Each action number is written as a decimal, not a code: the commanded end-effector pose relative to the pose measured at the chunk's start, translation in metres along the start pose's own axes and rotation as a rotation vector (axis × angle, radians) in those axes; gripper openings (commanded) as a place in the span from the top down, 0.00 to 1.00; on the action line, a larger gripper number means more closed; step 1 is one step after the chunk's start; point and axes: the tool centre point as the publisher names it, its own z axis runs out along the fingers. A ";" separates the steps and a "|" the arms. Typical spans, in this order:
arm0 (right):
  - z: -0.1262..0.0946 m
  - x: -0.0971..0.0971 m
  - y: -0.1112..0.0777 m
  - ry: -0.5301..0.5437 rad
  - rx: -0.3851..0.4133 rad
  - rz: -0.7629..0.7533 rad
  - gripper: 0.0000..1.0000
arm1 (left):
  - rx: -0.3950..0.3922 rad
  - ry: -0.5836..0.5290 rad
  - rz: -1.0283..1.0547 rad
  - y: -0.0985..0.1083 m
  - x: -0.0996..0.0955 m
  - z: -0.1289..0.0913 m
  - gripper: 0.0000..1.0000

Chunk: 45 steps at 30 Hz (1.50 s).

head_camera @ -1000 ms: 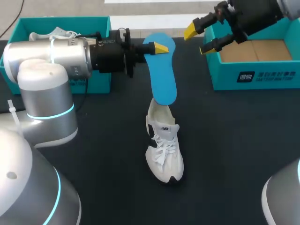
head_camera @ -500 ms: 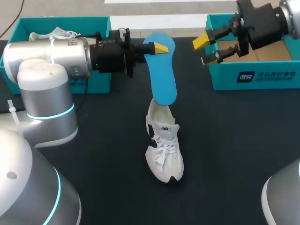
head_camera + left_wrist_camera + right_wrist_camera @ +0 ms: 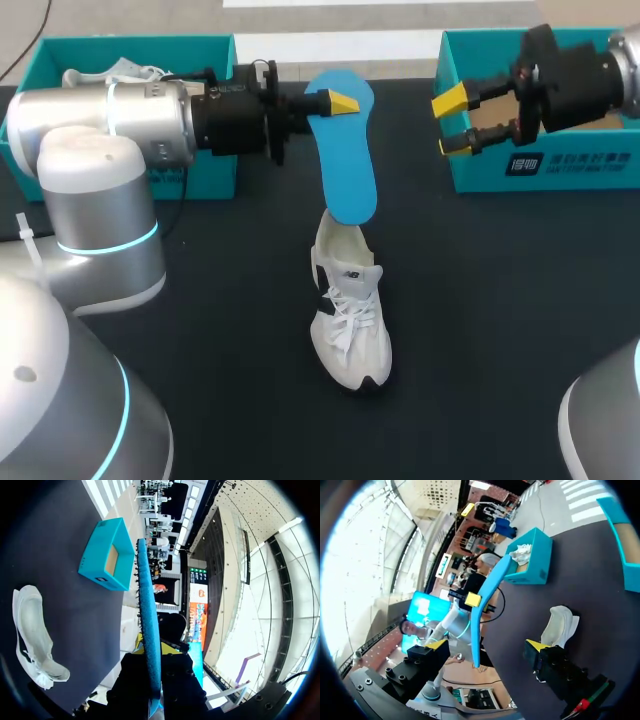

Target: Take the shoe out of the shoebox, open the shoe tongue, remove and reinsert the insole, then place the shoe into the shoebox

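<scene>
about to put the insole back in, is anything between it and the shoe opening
Nothing visible does. The left gripper holds the insole with its free end in the air, well above the shoe; the right gripper is apart, near the shoebox.

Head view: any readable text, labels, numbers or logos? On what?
Right shoebox, front wall: a black logo block with 得物 in white, and two short lines of dark print, too small and blurred to read.
Shoe: small dark marks on the tongue and side, not legible.
Blue insole: no print shows on the face in view.
</scene>
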 end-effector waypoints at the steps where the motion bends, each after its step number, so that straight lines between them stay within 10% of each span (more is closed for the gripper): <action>1: 0.003 -0.007 0.003 0.052 0.010 0.064 0.00 | 0.000 -0.003 0.000 0.001 0.000 0.000 1.00; 45: -0.005 0.001 0.014 0.129 -0.072 0.195 0.00 | 0.006 0.005 0.042 0.001 0.003 -0.001 1.00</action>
